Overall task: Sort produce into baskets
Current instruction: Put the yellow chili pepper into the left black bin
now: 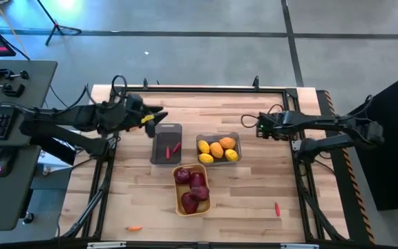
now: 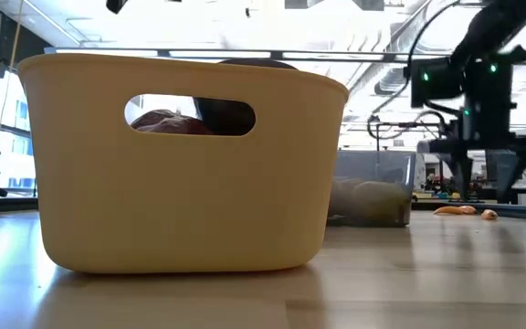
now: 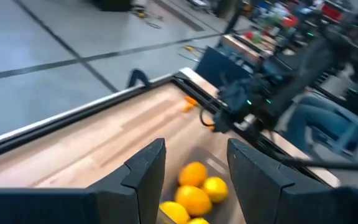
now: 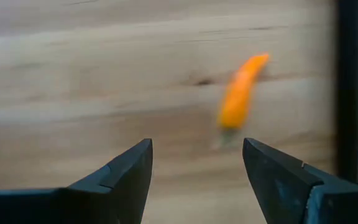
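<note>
Orange and chili-shaped, a small toy piece (image 4: 241,92) lies on the wooden tabletop (image 1: 247,207) right of centre, under the open, empty right gripper (image 4: 197,165), still to be lowered and closed, while the left gripper (image 3: 194,168), open and empty, hangs over the baskets.

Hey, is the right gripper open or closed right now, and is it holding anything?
Open and empty. The right gripper shows a clear gap between its fingers, with an orange chili pepper lying on the table beyond them.
</note>
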